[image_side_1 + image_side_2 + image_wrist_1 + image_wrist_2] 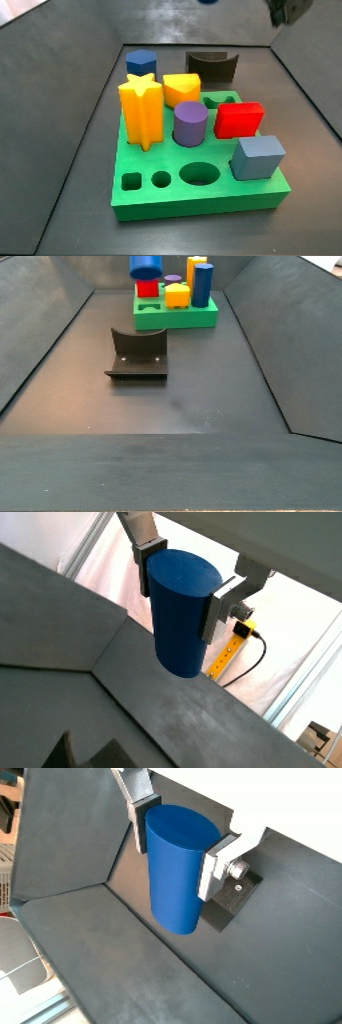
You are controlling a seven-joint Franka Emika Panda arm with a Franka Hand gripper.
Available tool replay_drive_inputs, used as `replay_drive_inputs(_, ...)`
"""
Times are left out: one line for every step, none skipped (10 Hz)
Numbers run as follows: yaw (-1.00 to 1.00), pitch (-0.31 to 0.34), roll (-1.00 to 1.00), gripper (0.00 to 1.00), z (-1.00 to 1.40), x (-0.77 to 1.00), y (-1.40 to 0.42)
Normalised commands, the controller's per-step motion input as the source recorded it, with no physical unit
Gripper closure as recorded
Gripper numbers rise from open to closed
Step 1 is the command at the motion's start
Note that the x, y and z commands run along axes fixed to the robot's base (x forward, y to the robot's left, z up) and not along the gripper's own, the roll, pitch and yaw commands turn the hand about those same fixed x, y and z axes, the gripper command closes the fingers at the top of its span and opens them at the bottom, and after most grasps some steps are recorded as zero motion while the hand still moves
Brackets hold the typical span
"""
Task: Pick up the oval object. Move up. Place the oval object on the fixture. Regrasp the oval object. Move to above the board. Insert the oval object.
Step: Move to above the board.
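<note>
Gripping the oval object [182, 610] between its flat silver fingers [146, 567], the end effector [177, 843] is hanging high above the dark counter [187, 406], with the fingers closed against the peg's two sides near its upper end. In both wrist views the deep blue peg is hanging free below the pads, touching nothing. In a side view the end effector [144, 266] is showing only at the frame's top edge with a blue piece in it, above the far end where the board [174, 316] is sitting.

The fixture [138, 354] is standing empty, nearer the camera than the board and well apart from it. On the board an oval hole [199, 174] is lying open near the front edge, beside the purple cylinder [190, 124] and the grey-blue block [258, 157].

Judging by its look, the peg is rigid and smooth, probably light, and its glossy rounded sides are likely slippery. Pinching across the wider width, well up the peg, is leaving the lower end free for seating. The peg looks slightly tilted in the grasp, so setting it down on the fixture is likely the step in hand.
</note>
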Motion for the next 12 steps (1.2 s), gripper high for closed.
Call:
replay_drive_inputs(0.12,0.086,-0.04,1.0,1.0,-0.06,-0.08)
replay_drive_inputs(0.11,0.068,-0.03,1.0,0.73,-0.02,-0.05)
replay_drive_inputs(0.11,0.065,-0.03,1.0,0.62,-0.01,-0.04)
replay_drive_inputs(0.1,0.055,-0.03,1.0,0.33,0.0,-0.03)
replay_drive_inputs(0.1,0.045,-0.03,1.0,0.21,0.01,-0.02)
replay_drive_inputs(-0.04,-0.021,-1.0,1.0,0.19,-0.48,-1.0)
replay_drive_inputs(-0.04,-0.023,-1.0,1.0,0.19,-0.47,-1.0)
replay_drive_inputs(-0.04,-0.038,-1.0,1.0,0.21,-0.51,-1.0)
replay_drive_inputs(-0.04,-0.041,-1.0,1.0,0.2,-0.52,-1.0)
replay_drive_inputs(-0.05,-0.045,-1.0,1.0,0.21,-0.54,-1.0)
replay_drive_inputs(-0.05,-0.045,-1.0,1.0,0.21,-0.57,-1.0)
replay_drive_inputs(-0.06,-0.048,-1.0,1.0,0.19,-0.54,-0.87)
